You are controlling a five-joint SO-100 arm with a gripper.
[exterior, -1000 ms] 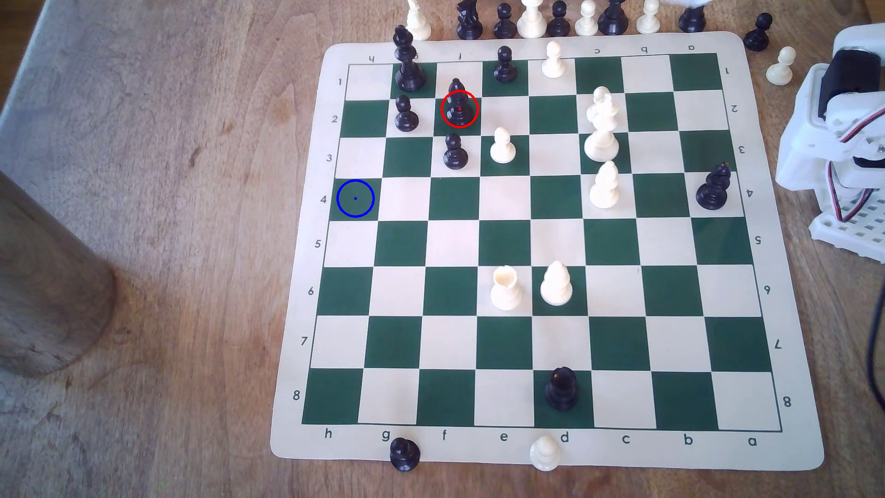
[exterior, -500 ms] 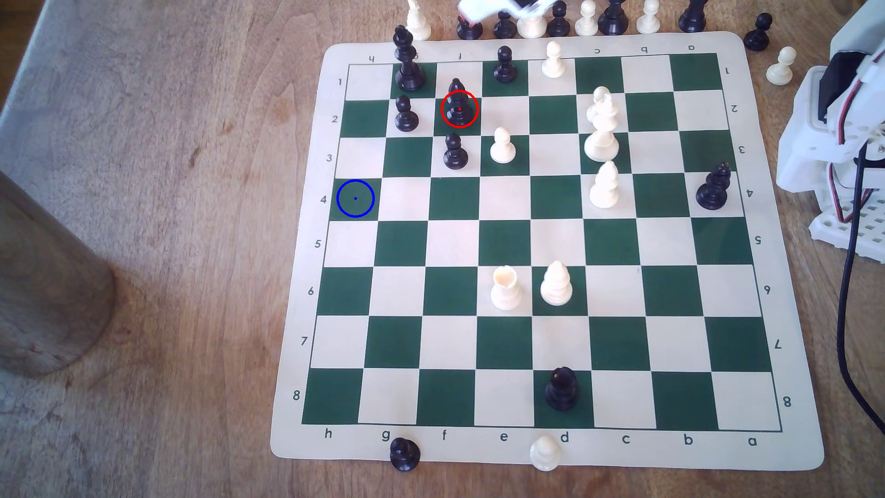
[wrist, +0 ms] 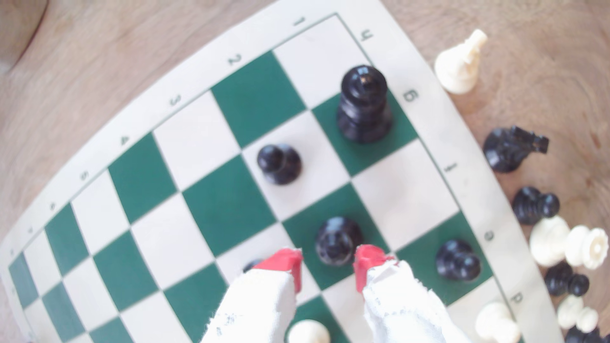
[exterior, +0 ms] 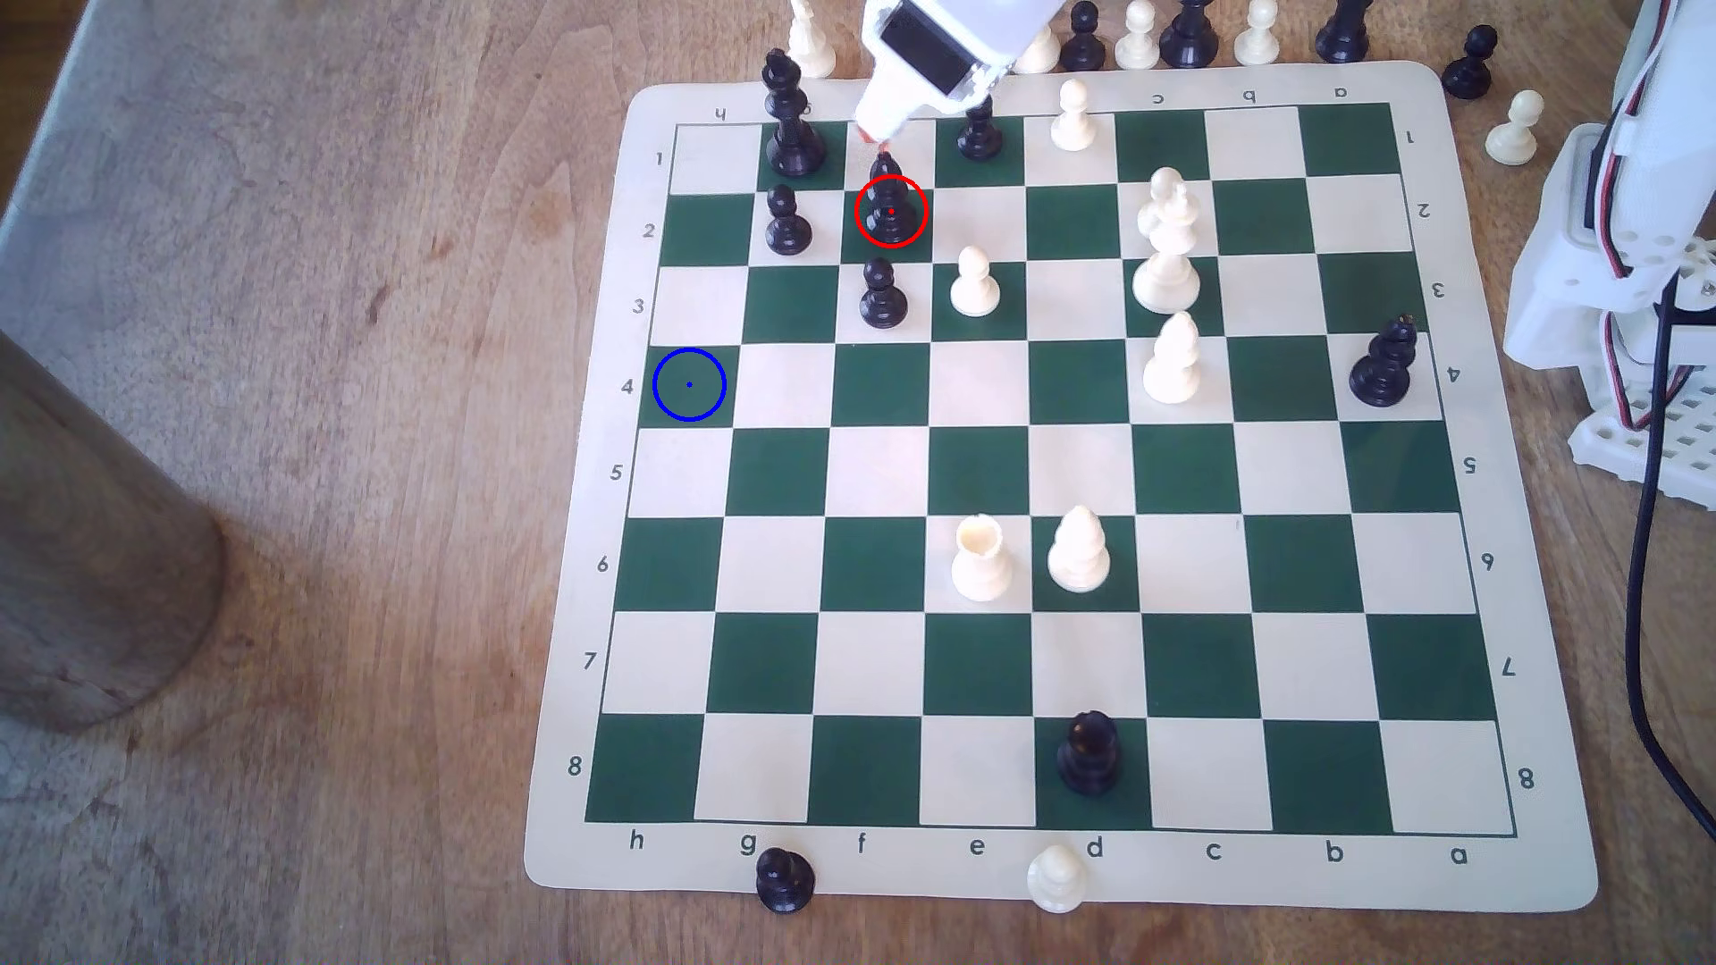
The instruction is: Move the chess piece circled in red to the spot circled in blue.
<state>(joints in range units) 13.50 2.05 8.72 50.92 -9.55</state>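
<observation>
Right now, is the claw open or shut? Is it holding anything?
Claw: open, holding nothing; its red tips sit either side of the black bishop.

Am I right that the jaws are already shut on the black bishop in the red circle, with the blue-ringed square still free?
Not quite: the gripper is open, not shut on the bishop. The wrist view shows its red-tipped jaws apart, one on each side of the piece with a gap at each. The rest holds: in the exterior view the blue-ringed square is free.
</observation>
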